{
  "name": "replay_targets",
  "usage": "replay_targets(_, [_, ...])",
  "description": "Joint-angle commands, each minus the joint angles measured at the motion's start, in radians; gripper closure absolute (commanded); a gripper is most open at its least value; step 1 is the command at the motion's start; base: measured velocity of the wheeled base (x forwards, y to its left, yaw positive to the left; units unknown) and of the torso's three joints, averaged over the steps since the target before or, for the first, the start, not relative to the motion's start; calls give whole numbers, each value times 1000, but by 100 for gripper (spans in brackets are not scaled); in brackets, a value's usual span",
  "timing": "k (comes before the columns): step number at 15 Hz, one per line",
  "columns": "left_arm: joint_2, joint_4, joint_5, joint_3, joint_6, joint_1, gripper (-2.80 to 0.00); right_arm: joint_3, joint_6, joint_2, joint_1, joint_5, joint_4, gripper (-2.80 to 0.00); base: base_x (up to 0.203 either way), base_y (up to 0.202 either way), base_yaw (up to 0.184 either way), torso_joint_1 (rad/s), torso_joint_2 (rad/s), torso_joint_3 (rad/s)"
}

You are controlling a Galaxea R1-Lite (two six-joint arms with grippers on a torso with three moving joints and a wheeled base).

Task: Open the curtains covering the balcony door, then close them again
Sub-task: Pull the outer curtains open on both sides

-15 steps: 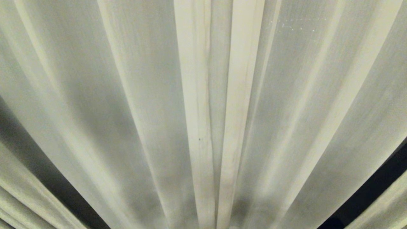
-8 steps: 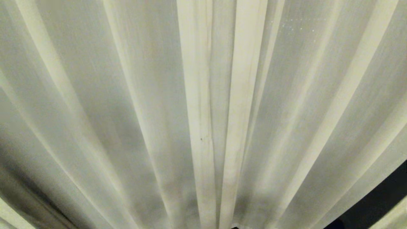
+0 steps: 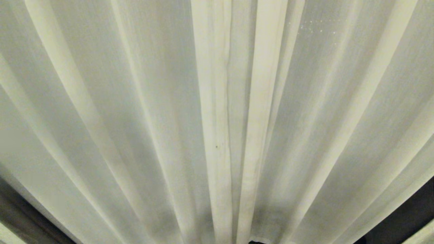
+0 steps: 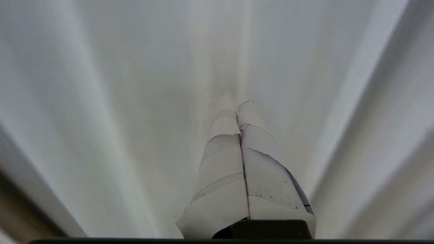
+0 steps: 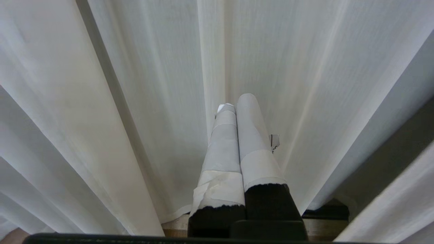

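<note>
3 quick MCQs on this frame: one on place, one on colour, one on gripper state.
1. In the head view, where do dark gaps show beside the curtains?
A. top centre
B. the lower corners
C. nowhere

2. What colour is the fabric?
A. off-white
B. navy
C. red

3. How are the fingers of the left gripper and right gripper set?
A. both wide open
B. only the right shut
C. both shut

B: dark patches show only at the lower corners.
A: pale pleats fill every view.
C: each pair of taped fingers lies pressed together.
</note>
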Motion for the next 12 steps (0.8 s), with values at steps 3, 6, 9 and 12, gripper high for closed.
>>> replay_targets(3, [188,-66,264,82,46,-261,0,0,0,1,1,0,0,0,0,0,0,0,0,0])
replay_targets(6, [118,-121,133,215,77,-160,0,0,0,0,1,0,0,0,0,0,0,0,0,0])
replay_targets(9, [-7,-236,135,465,88,-180,0,0,0,0,1,0,0,0,0,0,0,0,0,0])
replay_targets(12, [-183,-152,297,515,85,-358,0,0,0,0,1,0,0,0,0,0,0,0,0,0])
